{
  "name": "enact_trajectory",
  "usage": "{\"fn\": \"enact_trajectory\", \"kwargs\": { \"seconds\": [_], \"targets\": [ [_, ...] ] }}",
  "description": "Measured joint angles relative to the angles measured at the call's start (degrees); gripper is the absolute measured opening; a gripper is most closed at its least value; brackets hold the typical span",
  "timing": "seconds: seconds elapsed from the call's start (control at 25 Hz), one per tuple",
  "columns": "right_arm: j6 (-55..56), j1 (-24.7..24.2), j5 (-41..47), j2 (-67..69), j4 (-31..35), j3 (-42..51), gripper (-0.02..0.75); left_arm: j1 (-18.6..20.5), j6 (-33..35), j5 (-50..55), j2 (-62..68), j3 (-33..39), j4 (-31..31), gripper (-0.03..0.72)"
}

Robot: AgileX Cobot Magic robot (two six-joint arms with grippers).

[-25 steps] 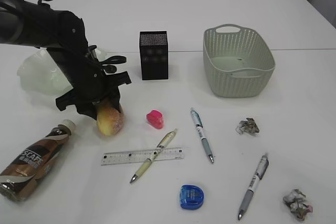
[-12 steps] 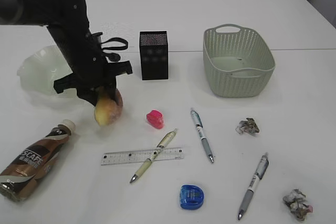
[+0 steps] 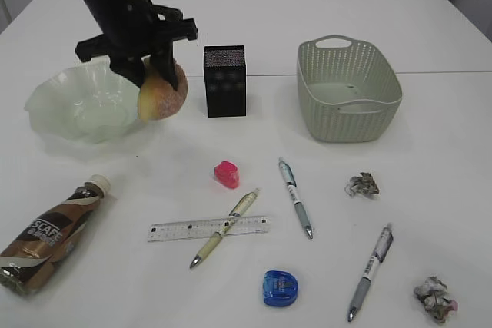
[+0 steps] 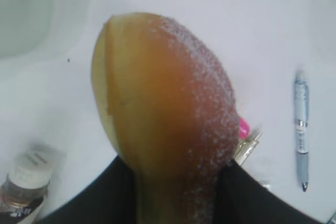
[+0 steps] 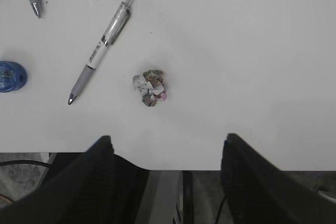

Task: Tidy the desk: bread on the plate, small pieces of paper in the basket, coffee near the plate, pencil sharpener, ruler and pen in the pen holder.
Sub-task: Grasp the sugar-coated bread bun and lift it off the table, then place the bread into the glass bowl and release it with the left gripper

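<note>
While my left gripper (image 3: 157, 63) clamps the bread (image 3: 162, 91) above the plate (image 3: 54, 113) rim, I should centre it, lower, then release; right gripper (image 5: 165, 150) open

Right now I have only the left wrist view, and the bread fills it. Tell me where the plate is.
Observer: In the exterior view the bread hangs in the left gripper, over the right rim of the plate, whose bowl lies to its left.
Operator: Report what stands on the bread's other side.
Observer: The pen holder stands upright just right of it, apart from it.
Operator: Give me the right arm.
Observer: The right gripper hovers with jaws open at the near edge of the desk, a paper ball ahead of it.
</note>
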Motion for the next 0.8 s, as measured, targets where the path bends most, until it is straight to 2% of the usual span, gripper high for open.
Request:
{"fn": "enact_trajectory", "kwargs": {
  "seconds": [0.2, 0.48, 0.68, 0.8],
  "targets": [
    [0.00, 0.00, 0.00, 0.00, -0.66, 0.00, 0.471, 1.67, 1.40, 0.67, 0.00, -5.56, 4.52, 0.248],
    [0.00, 0.00, -0.69, 0.00, -0.66, 0.00, 0.471, 7.00, 3.83, 0.95, 0.00, -5.86, 13.10, 0.248],
    [0.00, 0.00, -0.74, 0.00, -0.92, 0.00, 0.470, 10.29, 4.06, 1.04, 0.20, -5.86, 21.89, 0.248],
    [0.00, 0.00, -0.74, 0.00, -1.01, 0.00, 0.471, 11.84, 4.19, 0.41, 0.29, -5.86, 23.34, 0.248]
  ]
}}
